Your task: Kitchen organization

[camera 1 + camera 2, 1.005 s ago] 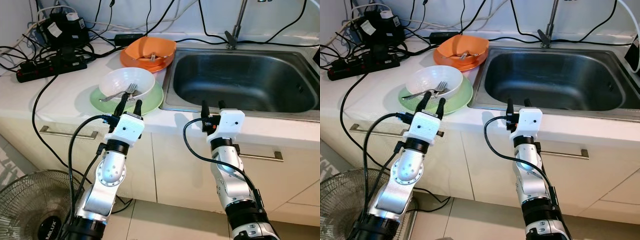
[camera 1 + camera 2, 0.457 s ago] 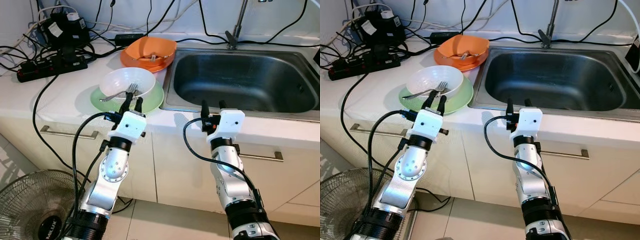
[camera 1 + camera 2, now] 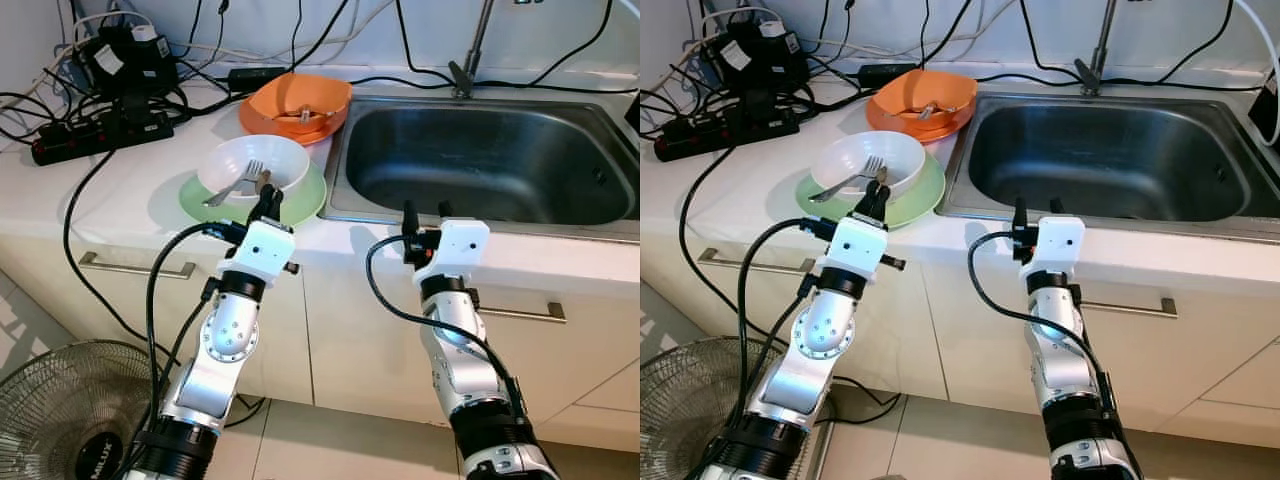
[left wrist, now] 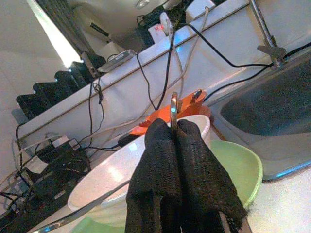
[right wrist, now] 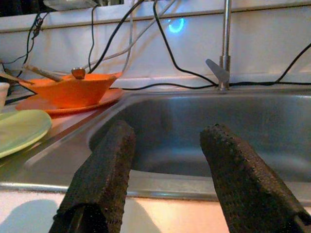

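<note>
Tabletop: a pale, smooth tabletop is seen above cream cabinet fronts with metal bar handles; a stainless steel sink is set into it on the right, its tap post rising at the back wall.
Room: a tiled floor lies below, with a wire-caged fan at the lower left; black cables and a power strip are tangled at the back left of the tabletop.
Fork: a metal fork lies in a round white bowl — its long axis runs from the front left to the back right, tines toward the bowl's far side, handle out over the near left rim.
Dishes: the white bowl sits on a light green plate; behind it an orange bowl rests on an orange plate, utensils inside.
Left claw: the left claw is at the white bowl's near rim, its textured black fingers clenched on another utensil beside the fork.
Right claw: the right claw is held at the sink's front edge — released, fingers apart, pointing into the basin.
</note>
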Controlling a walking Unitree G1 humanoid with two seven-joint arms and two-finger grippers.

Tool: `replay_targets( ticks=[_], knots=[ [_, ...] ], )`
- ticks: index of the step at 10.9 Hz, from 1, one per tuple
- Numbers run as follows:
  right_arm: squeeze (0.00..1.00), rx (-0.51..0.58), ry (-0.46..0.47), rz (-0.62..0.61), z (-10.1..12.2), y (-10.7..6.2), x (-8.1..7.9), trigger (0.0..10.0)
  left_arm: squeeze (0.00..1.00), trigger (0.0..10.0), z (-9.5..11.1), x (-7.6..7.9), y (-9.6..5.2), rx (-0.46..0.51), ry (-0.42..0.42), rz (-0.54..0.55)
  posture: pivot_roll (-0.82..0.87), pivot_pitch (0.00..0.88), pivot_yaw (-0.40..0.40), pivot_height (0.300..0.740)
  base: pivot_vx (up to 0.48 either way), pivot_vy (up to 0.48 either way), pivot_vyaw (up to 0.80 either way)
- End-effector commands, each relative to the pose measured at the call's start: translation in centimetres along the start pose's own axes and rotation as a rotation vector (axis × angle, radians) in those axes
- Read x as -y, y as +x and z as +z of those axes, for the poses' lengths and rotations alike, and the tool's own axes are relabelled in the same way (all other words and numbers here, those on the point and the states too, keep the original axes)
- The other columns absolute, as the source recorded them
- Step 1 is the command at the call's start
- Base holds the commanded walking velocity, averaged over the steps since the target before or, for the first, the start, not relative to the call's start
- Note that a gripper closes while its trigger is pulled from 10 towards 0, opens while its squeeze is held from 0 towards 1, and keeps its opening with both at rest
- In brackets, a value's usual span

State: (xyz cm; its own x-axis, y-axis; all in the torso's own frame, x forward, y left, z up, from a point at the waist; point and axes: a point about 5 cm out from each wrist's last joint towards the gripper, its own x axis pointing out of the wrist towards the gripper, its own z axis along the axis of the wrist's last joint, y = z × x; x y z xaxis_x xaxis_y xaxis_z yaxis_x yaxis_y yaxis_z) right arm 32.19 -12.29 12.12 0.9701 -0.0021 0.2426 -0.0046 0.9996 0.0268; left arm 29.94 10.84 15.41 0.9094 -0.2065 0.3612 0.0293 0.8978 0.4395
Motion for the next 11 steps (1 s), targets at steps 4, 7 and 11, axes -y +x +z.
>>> replay_targets(
  ticks=[4, 7, 11],
  knots=[
    [0.0, 0.0, -0.001, 0.011, 0.2, 0.4, -0.5, 10.0, 0.0, 10.0, 1.8, 0.1, 0.9, 0.072, -0.121, 0.003, 0.08, 0.0, 0.062, 0.74, 0.0, 0.0, 0.0],
    [0.0, -0.002, -0.001, 0.012, 0.1, 0.5, -0.5, 10.0, 0.0, 10.0, 3.6, -0.5, 1.8, 0.147, -0.122, 0.025, 0.08, 0.0, 0.06, 0.74, 0.0, 0.0, 0.0],
    [0.0, 0.001, 0.002, 0.011, 0.1, 0.5, -0.5, 10.0, 0.0, 0.0, 5.6, -0.8, 2.4, 0.233, -0.091, 0.017, 0.08, 0.0, 0.06, 0.74, 0.0, 0.0, 0.0]
  ],
)
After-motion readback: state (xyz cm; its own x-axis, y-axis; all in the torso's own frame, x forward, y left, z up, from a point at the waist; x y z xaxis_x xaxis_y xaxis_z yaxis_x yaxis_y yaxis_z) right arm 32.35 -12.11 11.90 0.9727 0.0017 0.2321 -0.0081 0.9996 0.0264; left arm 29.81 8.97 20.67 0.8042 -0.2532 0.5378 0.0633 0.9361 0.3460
